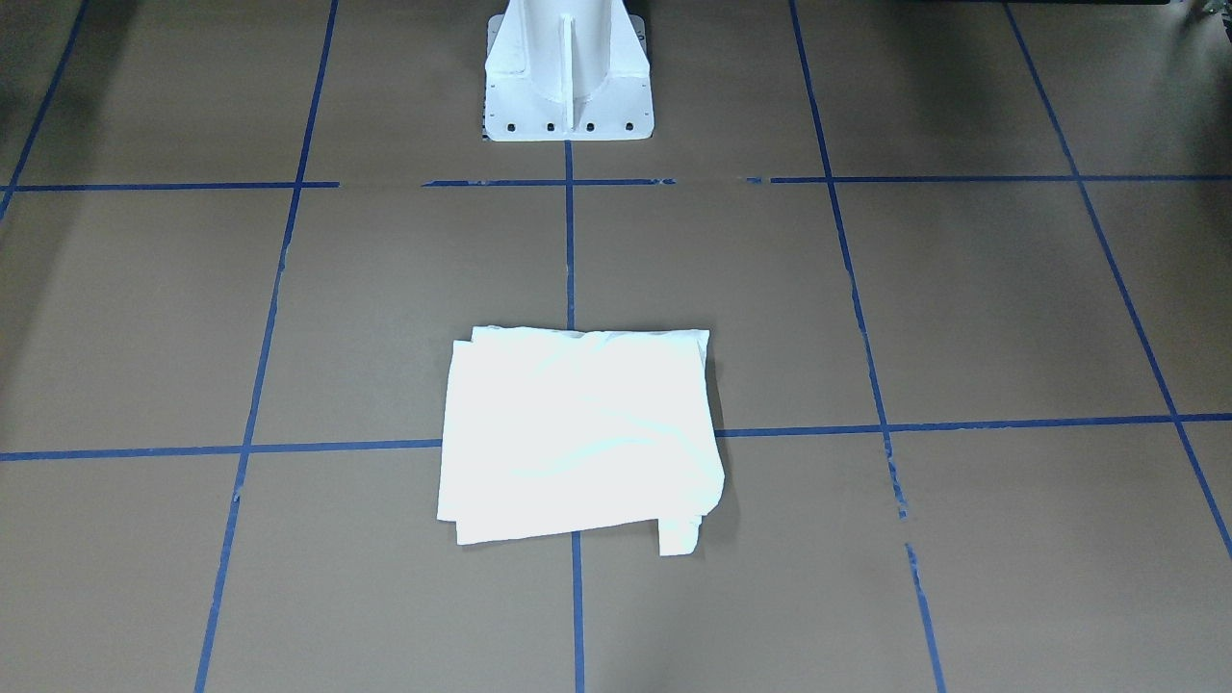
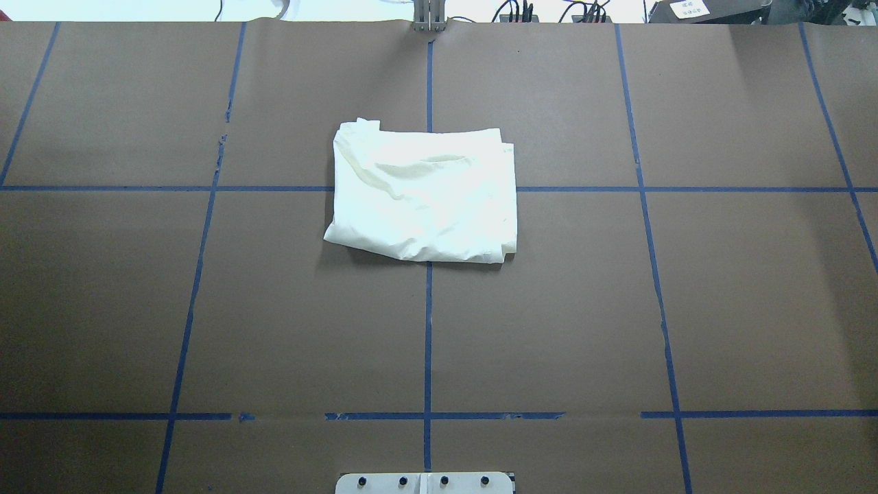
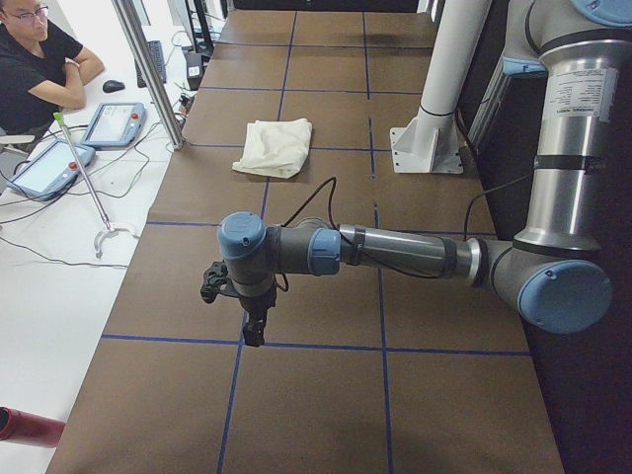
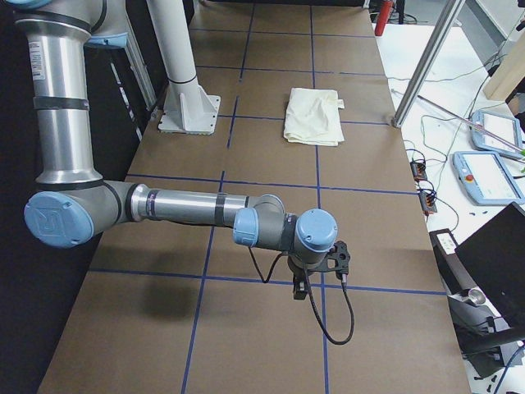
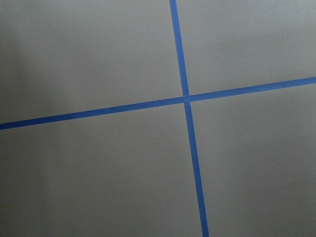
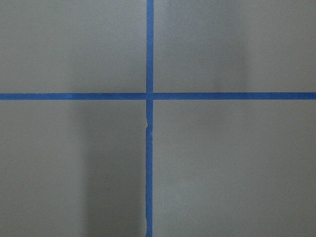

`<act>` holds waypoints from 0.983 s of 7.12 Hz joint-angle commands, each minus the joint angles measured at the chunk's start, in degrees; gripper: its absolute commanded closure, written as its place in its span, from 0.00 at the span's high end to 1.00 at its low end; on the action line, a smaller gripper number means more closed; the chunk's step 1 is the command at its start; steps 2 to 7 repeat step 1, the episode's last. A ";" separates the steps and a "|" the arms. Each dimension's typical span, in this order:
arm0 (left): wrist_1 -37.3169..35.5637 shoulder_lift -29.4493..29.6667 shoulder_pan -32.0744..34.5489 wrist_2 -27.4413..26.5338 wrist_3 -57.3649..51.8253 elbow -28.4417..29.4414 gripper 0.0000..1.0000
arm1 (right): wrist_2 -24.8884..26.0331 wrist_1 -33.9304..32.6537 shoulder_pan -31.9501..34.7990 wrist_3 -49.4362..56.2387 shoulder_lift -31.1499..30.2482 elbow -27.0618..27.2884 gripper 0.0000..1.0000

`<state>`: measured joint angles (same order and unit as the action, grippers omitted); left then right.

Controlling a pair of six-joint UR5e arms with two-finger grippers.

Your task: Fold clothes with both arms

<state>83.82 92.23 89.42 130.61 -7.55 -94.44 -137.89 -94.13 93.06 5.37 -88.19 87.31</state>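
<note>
A white cloth (image 2: 424,195) lies folded into a rough rectangle at the table's middle, also in the front view (image 1: 577,438), the left side view (image 3: 274,147) and the right side view (image 4: 313,116). My left arm (image 3: 395,255) reaches out over the table's left end, far from the cloth; its gripper (image 3: 254,331) points down, and I cannot tell whether it is open. My right arm (image 4: 189,205) reaches out over the table's right end; its gripper (image 4: 301,290) points down, state not readable. Neither gripper shows in the overhead or front views. Both wrist views show only brown table and blue tape.
The brown table (image 2: 617,309) carries a grid of blue tape lines. The white pedestal base (image 1: 568,72) stands at the robot's side. A seated person (image 3: 35,59) and teach pendants (image 3: 114,123) are beside the table. A metal post (image 3: 148,69) stands at its edge.
</note>
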 commanded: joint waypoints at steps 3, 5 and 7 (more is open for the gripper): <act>0.20 -0.03 -0.04 0.00 0.08 0.05 1.00 | -0.01 0.00 0.02 -0.01 0.04 -0.03 1.00; 0.20 -0.03 -0.04 0.00 0.08 0.05 1.00 | -0.01 0.00 0.02 -0.01 0.04 -0.03 1.00; 0.20 -0.03 -0.04 0.00 0.08 0.05 1.00 | -0.01 0.00 0.02 -0.01 0.04 -0.03 1.00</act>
